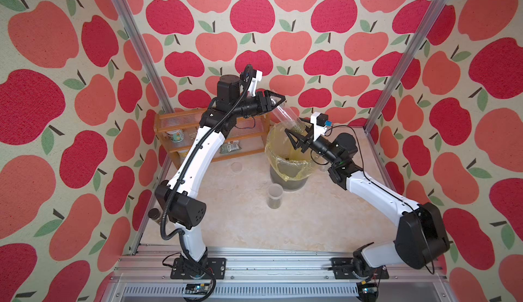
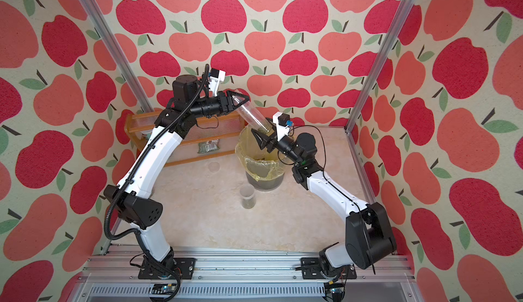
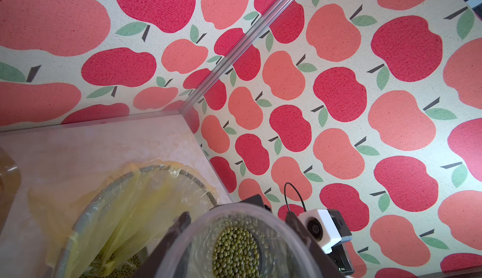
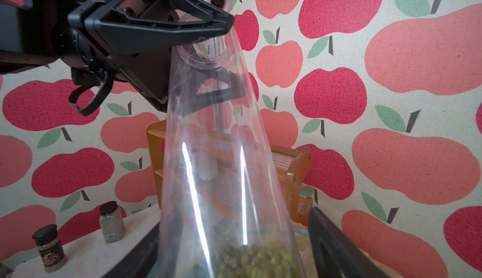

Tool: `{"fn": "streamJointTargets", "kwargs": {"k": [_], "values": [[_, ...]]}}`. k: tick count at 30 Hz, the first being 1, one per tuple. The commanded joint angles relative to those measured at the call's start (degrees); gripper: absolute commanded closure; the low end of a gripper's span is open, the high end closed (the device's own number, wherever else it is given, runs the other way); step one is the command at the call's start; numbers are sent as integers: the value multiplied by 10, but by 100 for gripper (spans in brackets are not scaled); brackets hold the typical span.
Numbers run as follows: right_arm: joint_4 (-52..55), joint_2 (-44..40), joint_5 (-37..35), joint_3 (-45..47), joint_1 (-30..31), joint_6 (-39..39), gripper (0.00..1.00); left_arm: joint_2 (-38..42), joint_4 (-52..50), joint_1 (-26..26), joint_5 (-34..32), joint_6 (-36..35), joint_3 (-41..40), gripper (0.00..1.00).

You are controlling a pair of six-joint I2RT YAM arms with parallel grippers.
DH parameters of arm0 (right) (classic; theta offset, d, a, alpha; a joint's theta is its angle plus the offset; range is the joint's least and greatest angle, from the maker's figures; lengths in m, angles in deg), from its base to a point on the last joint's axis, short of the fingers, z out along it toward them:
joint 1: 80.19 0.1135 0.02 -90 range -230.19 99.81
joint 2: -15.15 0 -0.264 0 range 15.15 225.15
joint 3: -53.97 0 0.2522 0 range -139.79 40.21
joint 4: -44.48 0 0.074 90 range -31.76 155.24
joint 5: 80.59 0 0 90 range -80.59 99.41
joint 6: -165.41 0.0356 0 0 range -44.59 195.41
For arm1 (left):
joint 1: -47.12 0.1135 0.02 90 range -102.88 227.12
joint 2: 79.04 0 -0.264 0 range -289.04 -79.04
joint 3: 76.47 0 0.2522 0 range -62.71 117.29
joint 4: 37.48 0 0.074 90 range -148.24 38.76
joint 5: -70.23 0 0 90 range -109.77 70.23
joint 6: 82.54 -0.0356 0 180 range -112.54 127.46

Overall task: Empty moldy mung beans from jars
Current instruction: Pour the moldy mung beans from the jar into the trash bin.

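Aloft, left gripper (image 1: 278,101) clamps tilted jar (image 1: 287,116); right gripper (image 1: 293,139) gapes astride it above bin (image 1: 288,184)

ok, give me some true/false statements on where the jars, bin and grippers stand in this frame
1. The left gripper holds the tall jar tilted above the bin. True.
2. The tall jar is empty. False: mung beans sit at its lower end.
3. A shorter jar stands upright on the table near the bin. True.
4. The bin has no liner. False: a yellow bag lines it.
5. The right gripper rests on the table. False: it is raised over the bin, jaws either side of the tall jar's lower end.
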Motion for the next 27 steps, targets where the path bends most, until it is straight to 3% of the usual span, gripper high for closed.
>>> {"fn": "streamJointTargets", "kwargs": {"k": [1,15,27], "values": [[-41,1,-9,3,-11,22,23,17,0,2,35,11,-6,65],[-56,-2,7,7,-13,27,32,-6,9,14,46,32,-18,65],[-83,10,17,6,-22,70,52,-12,-1,14,42,31,-11,61]]}}
